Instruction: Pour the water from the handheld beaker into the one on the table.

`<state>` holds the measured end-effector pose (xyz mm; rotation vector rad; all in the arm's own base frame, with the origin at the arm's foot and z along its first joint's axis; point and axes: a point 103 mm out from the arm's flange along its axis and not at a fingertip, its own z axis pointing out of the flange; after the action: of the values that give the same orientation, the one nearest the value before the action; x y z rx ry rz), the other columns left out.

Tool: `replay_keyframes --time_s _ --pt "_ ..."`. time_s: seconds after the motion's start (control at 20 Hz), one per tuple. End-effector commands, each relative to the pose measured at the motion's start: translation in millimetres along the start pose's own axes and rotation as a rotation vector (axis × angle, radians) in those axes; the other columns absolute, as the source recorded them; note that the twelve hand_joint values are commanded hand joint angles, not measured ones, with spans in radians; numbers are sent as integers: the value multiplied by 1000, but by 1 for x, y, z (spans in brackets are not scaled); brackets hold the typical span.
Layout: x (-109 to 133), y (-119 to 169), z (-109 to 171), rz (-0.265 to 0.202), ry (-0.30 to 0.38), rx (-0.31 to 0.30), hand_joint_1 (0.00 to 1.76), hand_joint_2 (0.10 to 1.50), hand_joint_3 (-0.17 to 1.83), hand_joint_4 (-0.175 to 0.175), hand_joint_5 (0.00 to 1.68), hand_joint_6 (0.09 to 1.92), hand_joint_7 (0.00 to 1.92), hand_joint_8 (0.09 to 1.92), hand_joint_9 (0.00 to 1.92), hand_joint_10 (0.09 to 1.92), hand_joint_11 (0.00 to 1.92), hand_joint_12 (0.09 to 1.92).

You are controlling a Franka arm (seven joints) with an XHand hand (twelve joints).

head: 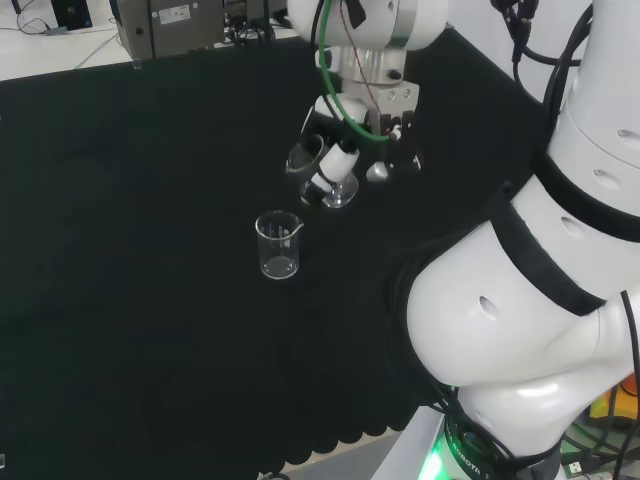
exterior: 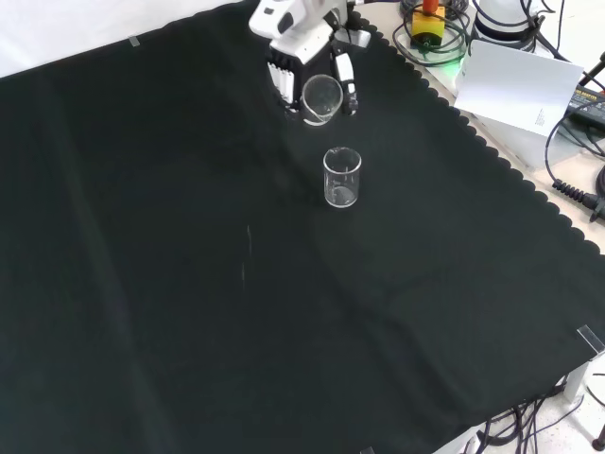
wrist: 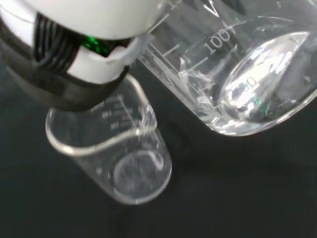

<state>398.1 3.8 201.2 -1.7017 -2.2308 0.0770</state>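
My hand (exterior: 295, 47) is curled around the handheld beaker (exterior: 320, 98), tilted with water pooled inside. The table beaker (exterior: 342, 177) stands upright just below and ahead of my fingers. If I tip before our rims line up, water could spill onto the cloth (exterior: 189, 284).

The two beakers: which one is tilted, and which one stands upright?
The beaker in the robot hand is tilted, water pooled at its base in the wrist view. The beaker on the cloth stands upright.
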Motion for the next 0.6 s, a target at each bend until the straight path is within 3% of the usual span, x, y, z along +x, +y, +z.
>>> replay_keyframes --time_s 0.05,0.25,0.6 --pt "13 -8 16 -14 -93 87 1318 608 719 -175 1286 644 1342 621 1738 212 1361 663" --pt "14 -6 18 -8 -114 126 1317 607 722 -175 1286 647 1341 625 1742 220 1360 664" --pt "14 -2 23 39 -234 193 1318 604 729 -175 1284 653 1339 631 1744 230 1360 667"
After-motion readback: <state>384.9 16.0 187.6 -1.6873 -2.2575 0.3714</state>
